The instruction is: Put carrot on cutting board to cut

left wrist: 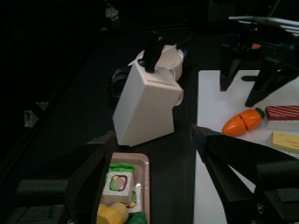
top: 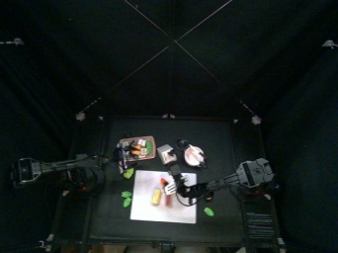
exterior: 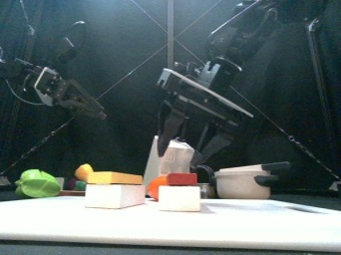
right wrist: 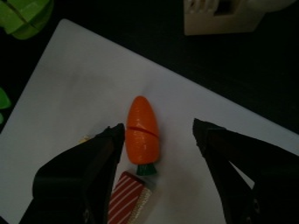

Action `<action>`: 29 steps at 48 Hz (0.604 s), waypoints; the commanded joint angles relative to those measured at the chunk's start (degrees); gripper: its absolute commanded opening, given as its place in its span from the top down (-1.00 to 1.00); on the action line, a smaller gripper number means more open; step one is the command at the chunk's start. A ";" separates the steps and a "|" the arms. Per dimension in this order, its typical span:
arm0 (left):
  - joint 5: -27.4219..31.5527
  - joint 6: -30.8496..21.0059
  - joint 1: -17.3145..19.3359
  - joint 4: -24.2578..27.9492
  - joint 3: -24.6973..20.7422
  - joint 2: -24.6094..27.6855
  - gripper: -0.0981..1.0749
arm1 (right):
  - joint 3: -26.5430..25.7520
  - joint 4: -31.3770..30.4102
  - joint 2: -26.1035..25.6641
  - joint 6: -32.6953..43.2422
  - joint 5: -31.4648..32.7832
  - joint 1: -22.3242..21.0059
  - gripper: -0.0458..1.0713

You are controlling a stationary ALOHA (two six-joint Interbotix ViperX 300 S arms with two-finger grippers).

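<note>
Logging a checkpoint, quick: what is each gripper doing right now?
Left gripper: open, holding nothing, resting off to the side.
Right gripper: open wide above the carrot on the cutting board, holding nothing.

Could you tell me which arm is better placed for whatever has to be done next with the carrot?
The right. Its gripper hangs open directly above the carrot, which already lies on the cutting board, fingers either side. The left gripper hangs off to the side, away from the board.

Bare cutting board flanks the carrot between spread fingers.
</note>
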 commanded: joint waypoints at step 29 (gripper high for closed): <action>-0.18 0.09 -0.09 -0.09 -0.79 0.09 -0.89 | 11.43 12.92 -21.45 -26.89 13.54 -3.78 -0.78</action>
